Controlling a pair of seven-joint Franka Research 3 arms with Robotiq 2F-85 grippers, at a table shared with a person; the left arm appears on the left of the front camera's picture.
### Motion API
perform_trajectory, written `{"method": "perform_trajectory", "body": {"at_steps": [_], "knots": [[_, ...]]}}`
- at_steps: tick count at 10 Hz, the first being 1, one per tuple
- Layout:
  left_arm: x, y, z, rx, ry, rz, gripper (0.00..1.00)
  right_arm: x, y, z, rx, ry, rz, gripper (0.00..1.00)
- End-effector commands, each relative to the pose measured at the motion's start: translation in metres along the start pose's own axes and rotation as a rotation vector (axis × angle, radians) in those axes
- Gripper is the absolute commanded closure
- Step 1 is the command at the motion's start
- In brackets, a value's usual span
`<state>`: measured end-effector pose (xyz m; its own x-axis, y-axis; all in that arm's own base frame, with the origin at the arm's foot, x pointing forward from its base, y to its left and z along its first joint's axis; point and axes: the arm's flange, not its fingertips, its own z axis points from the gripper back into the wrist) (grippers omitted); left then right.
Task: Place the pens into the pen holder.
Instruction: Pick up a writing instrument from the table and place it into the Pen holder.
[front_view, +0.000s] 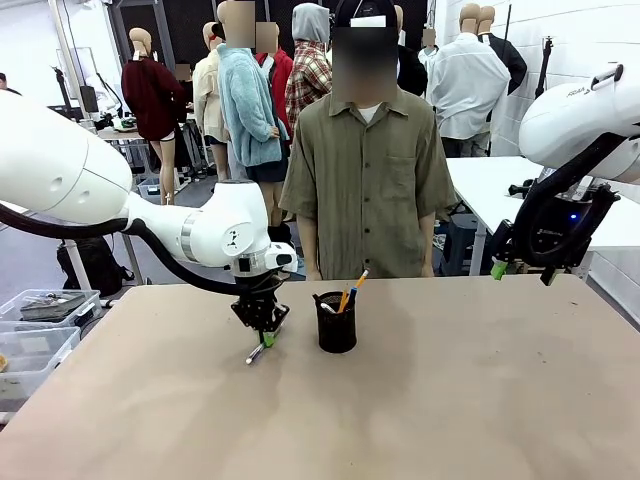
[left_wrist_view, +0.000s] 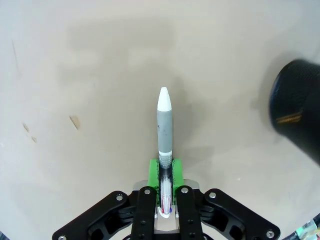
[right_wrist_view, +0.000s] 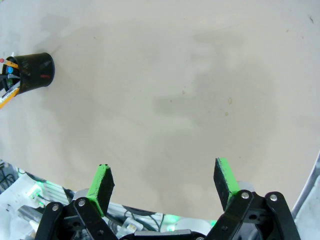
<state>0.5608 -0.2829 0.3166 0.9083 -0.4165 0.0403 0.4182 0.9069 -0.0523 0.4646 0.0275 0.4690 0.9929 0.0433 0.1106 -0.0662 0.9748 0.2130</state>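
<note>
The black mesh pen holder (front_view: 336, 322) stands mid-table with an orange-yellow pen (front_view: 345, 296) and a blue pen (front_view: 357, 284) sticking out of it. Just left of it my left gripper (front_view: 266, 337) points down, shut on the white-silver pen (front_view: 257, 352), whose tip hangs just above the tabletop. In the left wrist view that pen (left_wrist_view: 164, 131) runs straight out between the green pads (left_wrist_view: 154, 172), and the holder (left_wrist_view: 297, 109) is at the right edge. My right gripper (right_wrist_view: 165, 182) is open and holds nothing, up at the table's right; the holder (right_wrist_view: 34, 70) sits far off.
A person in an olive shirt (front_view: 366, 180) stands at the far edge behind the holder. Clear plastic bins (front_view: 40, 320) sit off the table's left side. The tan tabletop (front_view: 450, 400) is bare around the holder.
</note>
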Motion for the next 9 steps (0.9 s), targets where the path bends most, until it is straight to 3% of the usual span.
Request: {"method": "perform_trajectory", "body": {"at_steps": [1, 4, 9], "knots": [[-0.005, 0.002, 0.026, -0.019, -0.197, -0.089, 1.0, -0.001, 0.001, -0.001, -0.018, 0.001, -0.006, 0.0], [-0.012, 0.012, 0.074, -0.044, -0.452, -0.182, 1.0, -0.001, 0.001, -0.001, -0.018, 0.001, -0.006, 0.0], [-0.002, 0.021, 0.109, -0.272, -0.77, -0.56, 1.0, -0.001, 0.001, -0.001, -0.018, 0.001, -0.006, 0.0]]}}
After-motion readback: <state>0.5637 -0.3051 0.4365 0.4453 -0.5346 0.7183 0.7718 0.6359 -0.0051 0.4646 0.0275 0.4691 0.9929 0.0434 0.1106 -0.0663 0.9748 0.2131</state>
